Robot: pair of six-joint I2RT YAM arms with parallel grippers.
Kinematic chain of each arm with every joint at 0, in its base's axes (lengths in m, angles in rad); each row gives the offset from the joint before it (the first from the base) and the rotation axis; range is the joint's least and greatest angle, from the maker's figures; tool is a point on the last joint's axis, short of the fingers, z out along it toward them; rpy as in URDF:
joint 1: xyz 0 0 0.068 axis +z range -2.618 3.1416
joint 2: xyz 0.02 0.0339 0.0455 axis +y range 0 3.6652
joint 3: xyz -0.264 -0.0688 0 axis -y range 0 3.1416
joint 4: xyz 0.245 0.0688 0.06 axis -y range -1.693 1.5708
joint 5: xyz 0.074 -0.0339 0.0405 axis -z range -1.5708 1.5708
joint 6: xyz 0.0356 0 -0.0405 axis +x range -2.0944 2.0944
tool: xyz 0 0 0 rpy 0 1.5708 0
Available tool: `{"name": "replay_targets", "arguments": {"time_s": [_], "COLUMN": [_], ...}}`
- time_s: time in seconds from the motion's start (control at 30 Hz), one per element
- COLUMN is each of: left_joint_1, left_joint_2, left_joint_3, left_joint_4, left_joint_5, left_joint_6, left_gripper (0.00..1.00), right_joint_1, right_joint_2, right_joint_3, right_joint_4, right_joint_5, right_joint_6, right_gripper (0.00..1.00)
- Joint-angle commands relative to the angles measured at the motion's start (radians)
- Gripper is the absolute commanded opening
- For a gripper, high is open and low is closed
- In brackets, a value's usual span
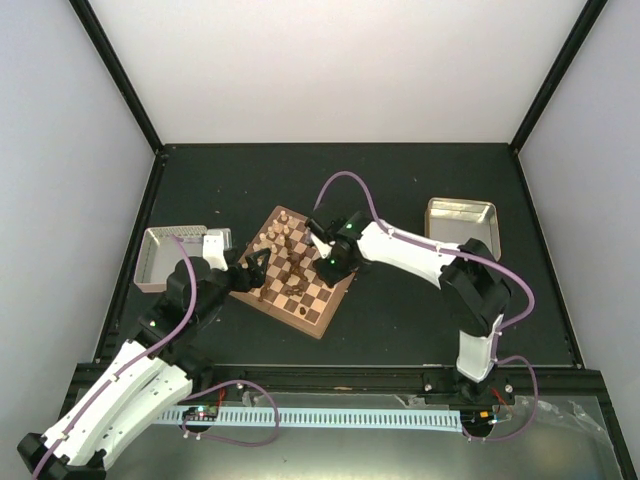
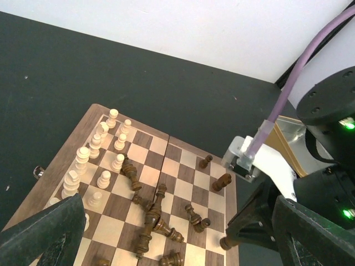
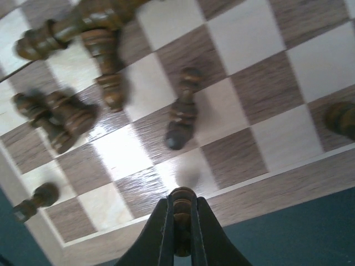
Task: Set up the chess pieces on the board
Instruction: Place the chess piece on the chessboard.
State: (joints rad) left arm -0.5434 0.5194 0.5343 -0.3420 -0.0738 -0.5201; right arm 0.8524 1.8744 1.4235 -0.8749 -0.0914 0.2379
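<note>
The wooden board (image 2: 61, 158), checkered light and dark brown inside a reddish-brown border, lies flat near the middle of the table, a little toward its left edge, turned cornerwise to the table's edges. The pale pieces (image 2: 102, 178) stand upright in two rough rows along one edge of the board. Most dark pieces (image 2: 152, 213) lie toppled in a criss-crossed heap around the board's middle (several overlap one another). Two more dark ones (image 2: 222, 182) stand near the opposite edge. One dark piece (image 3: 182, 213) is pinched upright in the right gripper (image 3: 182, 202), over the border at that edge.
</note>
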Motion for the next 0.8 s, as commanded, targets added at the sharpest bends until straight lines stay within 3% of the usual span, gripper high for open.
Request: {"name": "replay_targets", "arguments": {"time_s": [0.0,0.4,0.77], "left_joint_1": [0.007,0.007,0.007], "left_joint_2": [0.005,0.004,0.012], "left_joint_3": [0.026,0.025,0.026], "left_joint_4": [0.021,0.021,0.028], "left_joint_5": [0.018,0.024,0.027], "left_joint_6": [-0.011,-0.015,-0.017], "left_gripper": [0.94,0.94,0.94], "right_joint_1": [0.052,0.139,0.144], "right_joint_2": [-0.047,-0.015,0.023], "right_joint_3": [-0.011,-0.016,-0.031], "right_joint_4": [-0.012,-0.007,0.026], "right_joint_5": [-0.025,-0.034,-0.067], "right_joint_6": [0.007,0.019,0.019], "right_gripper": [0.03,0.04,0.08]}}
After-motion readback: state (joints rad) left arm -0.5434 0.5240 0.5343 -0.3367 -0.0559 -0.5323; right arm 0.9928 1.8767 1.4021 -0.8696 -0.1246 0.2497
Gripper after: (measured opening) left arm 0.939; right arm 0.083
